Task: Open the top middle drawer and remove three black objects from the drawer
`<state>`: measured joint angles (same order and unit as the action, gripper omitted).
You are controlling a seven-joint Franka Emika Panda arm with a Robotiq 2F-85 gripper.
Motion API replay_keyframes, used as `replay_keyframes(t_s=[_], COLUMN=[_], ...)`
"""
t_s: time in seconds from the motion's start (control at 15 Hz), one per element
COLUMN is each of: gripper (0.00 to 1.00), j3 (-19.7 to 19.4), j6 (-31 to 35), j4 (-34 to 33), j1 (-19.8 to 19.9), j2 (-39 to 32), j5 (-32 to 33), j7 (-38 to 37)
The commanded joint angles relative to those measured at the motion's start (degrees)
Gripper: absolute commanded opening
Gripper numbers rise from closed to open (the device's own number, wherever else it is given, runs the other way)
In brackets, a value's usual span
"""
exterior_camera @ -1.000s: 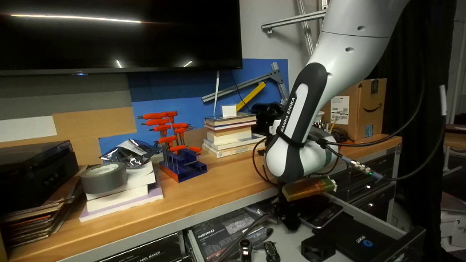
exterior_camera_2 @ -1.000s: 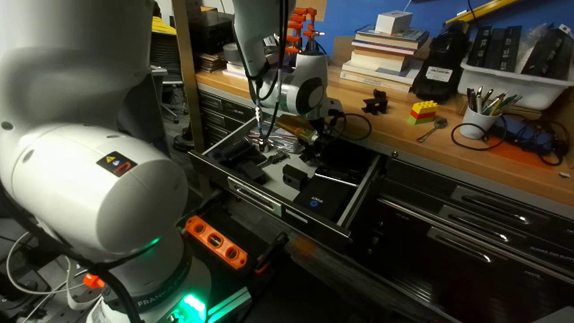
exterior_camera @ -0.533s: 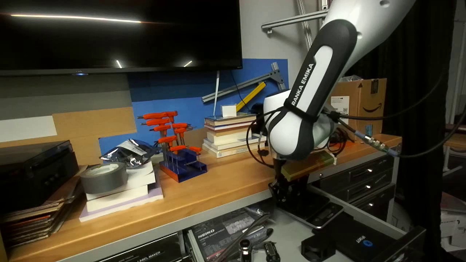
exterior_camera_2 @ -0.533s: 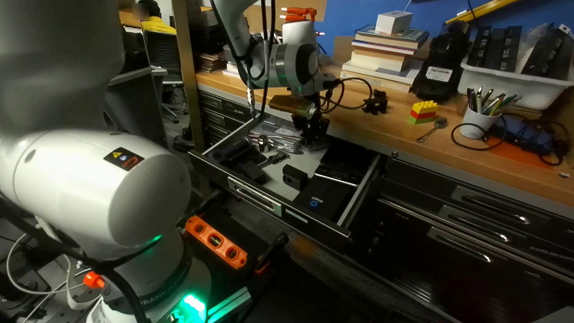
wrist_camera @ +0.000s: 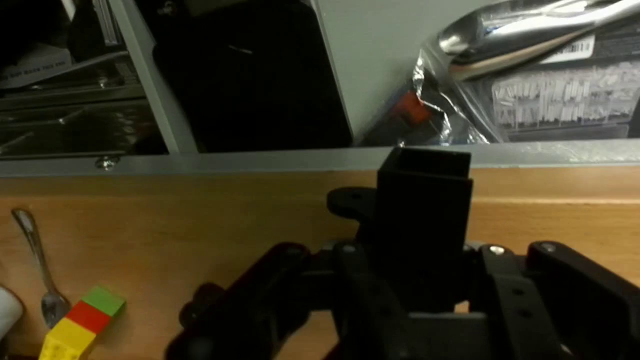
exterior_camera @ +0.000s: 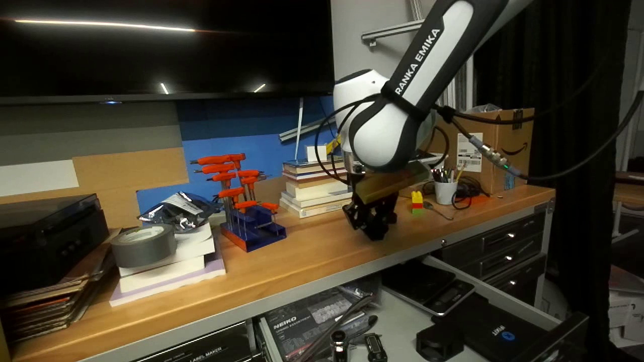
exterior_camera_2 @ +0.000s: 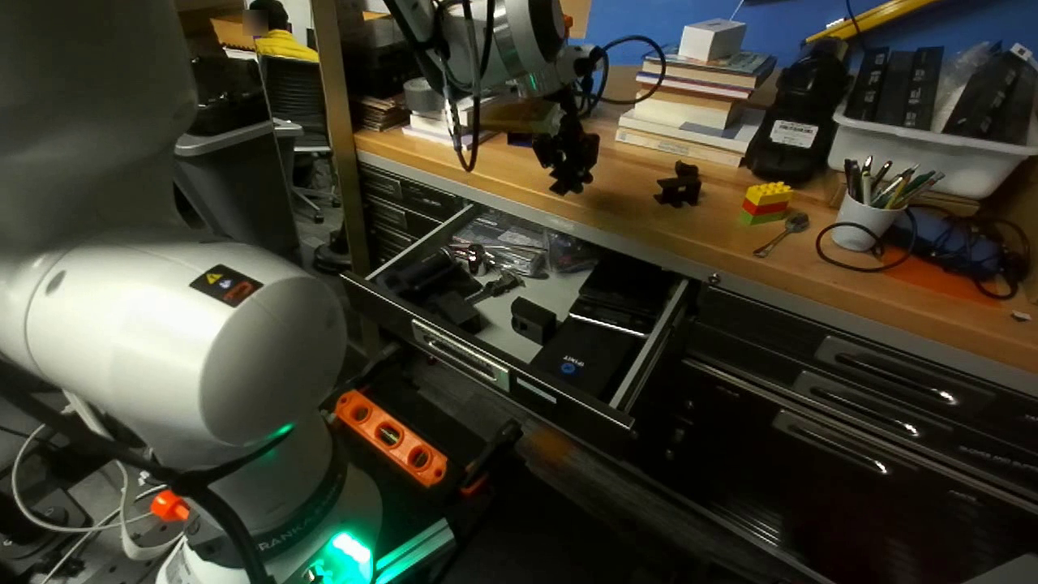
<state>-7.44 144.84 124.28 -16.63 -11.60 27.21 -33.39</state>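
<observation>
The top middle drawer point(exterior_camera_2: 462, 357) stands pulled open, and its grey floor point(exterior_camera: 400, 314) shows. My gripper point(exterior_camera: 375, 221) is above the wooden worktop, behind the drawer, and also shows in an exterior view point(exterior_camera_2: 568, 162). In the wrist view the gripper point(wrist_camera: 420, 260) is shut on a black hollow blocky object point(wrist_camera: 422, 210) with a rounded tab. A second black object point(exterior_camera_2: 679, 188) rests on the worktop; the arm hides it in an exterior view. A black block point(exterior_camera_2: 533, 319) sits in the drawer, also seen in an exterior view point(exterior_camera: 440, 342). Another dark blocky item point(exterior_camera_2: 456, 311) lies near the drawer front.
The drawer also holds a black flat box point(exterior_camera: 495, 327), a scale point(exterior_camera: 448, 296) and tools. On the worktop are toy bricks point(exterior_camera_2: 765, 203), a spoon point(exterior_camera_2: 782, 234), a pen cup point(exterior_camera_2: 864, 219), stacked books point(exterior_camera_2: 689, 105) and a red-and-blue tool rack point(exterior_camera: 254, 226).
My gripper has risen out of the drawer with the black object in it and moved back over the worktop. The drawer and its other contents have not moved.
</observation>
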Motion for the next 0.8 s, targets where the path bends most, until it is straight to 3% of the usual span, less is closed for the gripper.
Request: replay_keyframes(t_s=[0.0, 0.47, 0.73], gripper=[0.15, 0.16, 0.16], j3=[3.4, 4.2, 3.5], j6=[-1.9, -4.3, -5.7], j4=[-8.8, -24.9, -30.9], j1=[1.2, -0.5, -1.6], j2=[-5.3, -19.0, -23.8], j5=[0.7, -1.2, -1.7], j7=[-0.8, 1.9, 2.9])
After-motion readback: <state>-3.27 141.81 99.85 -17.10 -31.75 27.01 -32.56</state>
